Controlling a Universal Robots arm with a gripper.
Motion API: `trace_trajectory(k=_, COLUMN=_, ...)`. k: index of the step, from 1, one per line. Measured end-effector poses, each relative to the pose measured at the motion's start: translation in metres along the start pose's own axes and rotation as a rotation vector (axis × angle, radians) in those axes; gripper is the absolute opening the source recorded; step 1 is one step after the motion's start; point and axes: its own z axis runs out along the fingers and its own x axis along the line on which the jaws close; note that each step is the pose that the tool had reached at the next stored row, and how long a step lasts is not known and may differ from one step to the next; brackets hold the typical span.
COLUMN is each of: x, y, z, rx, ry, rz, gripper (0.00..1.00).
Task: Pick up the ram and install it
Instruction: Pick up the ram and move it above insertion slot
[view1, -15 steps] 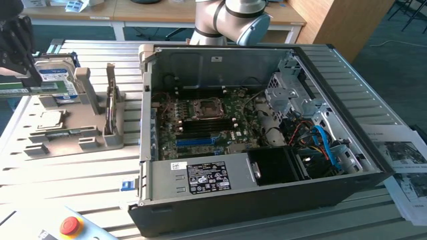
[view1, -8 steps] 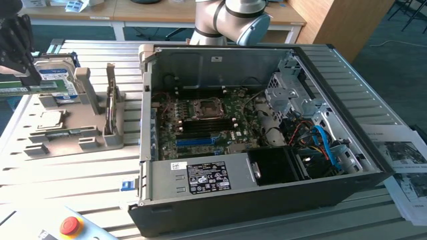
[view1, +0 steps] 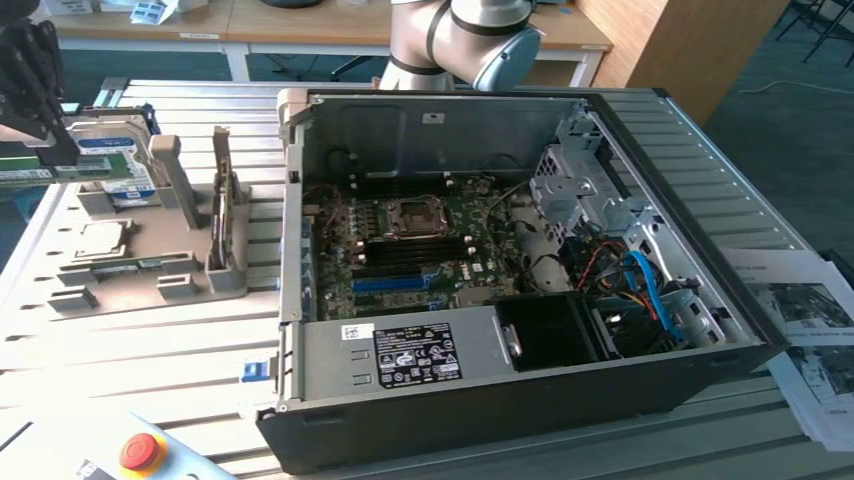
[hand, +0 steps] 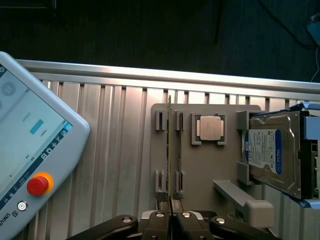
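In the exterior view the gripper (view1: 51, 148) hangs over the edge of the grey fixture plate (view1: 127, 300) farthest from the open computer case (view1: 534, 400). The green strip just under it looks to be the ram (view1: 20, 172), level and apart from the plate, with its long axis running from the exterior view's left to its right. In the wrist view the ram (hand: 169, 150) is seen edge-on as a thin line. It leads from the gripper (hand: 170, 200) out between two rows of slot posts (hand: 160, 120) and past the plate edge, square to the outer edge of the table (hand: 115, 140). The fingers (hand: 161, 202) are drawn narrow against both flat faces partway along its length, so it appears clamped; in the exterior view stick shows on both sides of them. I judge it light, stiff, thin and brittle, with smooth faces. It is best pinched on the faces near mid-length, clear of the contacts, since an end grip could let it lever or slip.
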Motion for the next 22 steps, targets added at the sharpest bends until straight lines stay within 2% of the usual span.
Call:
trace_trajectory(k=9, x=0.000, y=-0.0013, z=-0.0007, rx=-0.0004, ry=0.0001, rz=0.000, gripper=0.12)
trace_trajectory(k=22, x=0.001, y=-0.0228, z=-0.0015, rx=-0.0035, ry=-0.0001, rz=0.000, gripper=0.12)
